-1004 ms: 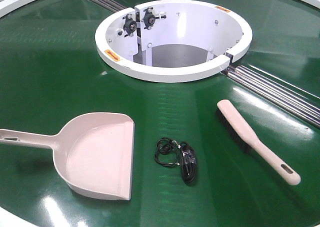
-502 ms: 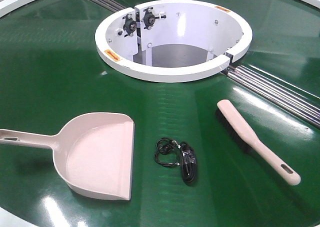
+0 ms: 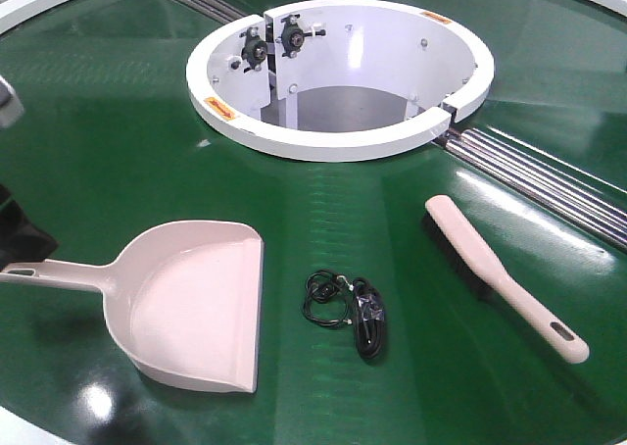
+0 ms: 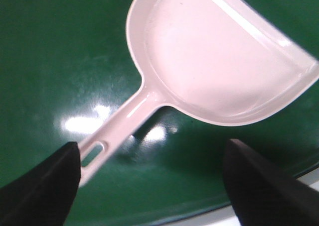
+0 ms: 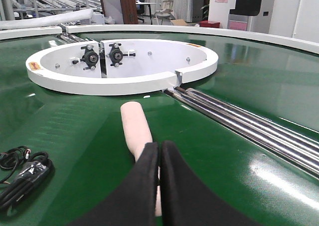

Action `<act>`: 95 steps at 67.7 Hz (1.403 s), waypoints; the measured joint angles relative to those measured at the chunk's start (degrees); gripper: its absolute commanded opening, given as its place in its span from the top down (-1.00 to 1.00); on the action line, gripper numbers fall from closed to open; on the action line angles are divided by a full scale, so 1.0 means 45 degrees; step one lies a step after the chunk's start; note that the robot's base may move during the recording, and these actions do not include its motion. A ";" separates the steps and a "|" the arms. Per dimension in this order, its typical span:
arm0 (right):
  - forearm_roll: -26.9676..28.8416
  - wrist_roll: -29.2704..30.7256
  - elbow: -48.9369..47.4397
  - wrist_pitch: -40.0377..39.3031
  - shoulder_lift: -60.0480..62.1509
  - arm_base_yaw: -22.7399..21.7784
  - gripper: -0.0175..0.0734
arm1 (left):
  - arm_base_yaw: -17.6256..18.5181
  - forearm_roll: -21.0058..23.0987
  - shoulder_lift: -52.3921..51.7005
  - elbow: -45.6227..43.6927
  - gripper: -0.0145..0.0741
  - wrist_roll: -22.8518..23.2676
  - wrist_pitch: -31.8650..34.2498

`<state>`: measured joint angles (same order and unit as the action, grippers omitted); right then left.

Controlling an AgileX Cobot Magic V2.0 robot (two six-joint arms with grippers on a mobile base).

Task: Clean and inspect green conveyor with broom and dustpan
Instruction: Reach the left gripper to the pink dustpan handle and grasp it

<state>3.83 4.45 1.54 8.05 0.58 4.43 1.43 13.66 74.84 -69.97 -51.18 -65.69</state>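
Observation:
The pale pink dustpan [image 3: 191, 303] lies on the green conveyor [image 3: 108, 151] at the front left, handle pointing left. In the left wrist view my left gripper [image 4: 152, 186] is open wide over the belt, with the slotted handle end of the dustpan [image 4: 94, 154] beside its left finger [image 4: 45, 186]. The pink broom [image 3: 490, 273] lies at the front right, handle toward the near edge. My right gripper [image 5: 160, 154] is shut and empty, hovering on the near side of the broom [image 5: 135, 121]. It is out of the front view.
A black coiled cable [image 3: 353, 313] lies between dustpan and broom, and also shows in the right wrist view [image 5: 22, 178]. The white ring-shaped centre opening [image 3: 338, 141] is behind. Steel roller rods [image 3: 549, 180] run to the right. The white rim [image 4: 279, 211] shows in the bottom right corner of the left wrist view.
A dark part of my left arm has come into the front view at the left edge, near the dustpan handle. Dustpan, broom and cable have not moved.

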 measured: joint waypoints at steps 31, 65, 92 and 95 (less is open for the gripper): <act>0.0000 0.0000 0.0000 0.0000 0.0000 0.0000 0.64 | 0.0506 -0.0993 0.1117 -0.0048 -0.58 -0.6397 0.2227; 0.0000 0.0000 0.0000 0.0000 0.0000 0.0000 0.64 | 0.1019 -0.1611 0.3772 -0.0048 -0.58 -0.7097 0.1229; 0.0000 0.0000 0.0000 0.0000 0.0000 0.0000 0.64 | 0.1019 -0.2647 0.5122 -0.0060 -0.58 -0.7348 0.1733; 0.0000 0.0000 0.0000 0.0000 0.0000 0.0000 0.64 | 0.1019 -0.2662 0.5306 -0.0090 -0.57 -0.7353 0.1880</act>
<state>3.83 4.45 1.54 8.05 0.58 4.43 6.02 1.69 98.72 -70.38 -84.27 -57.23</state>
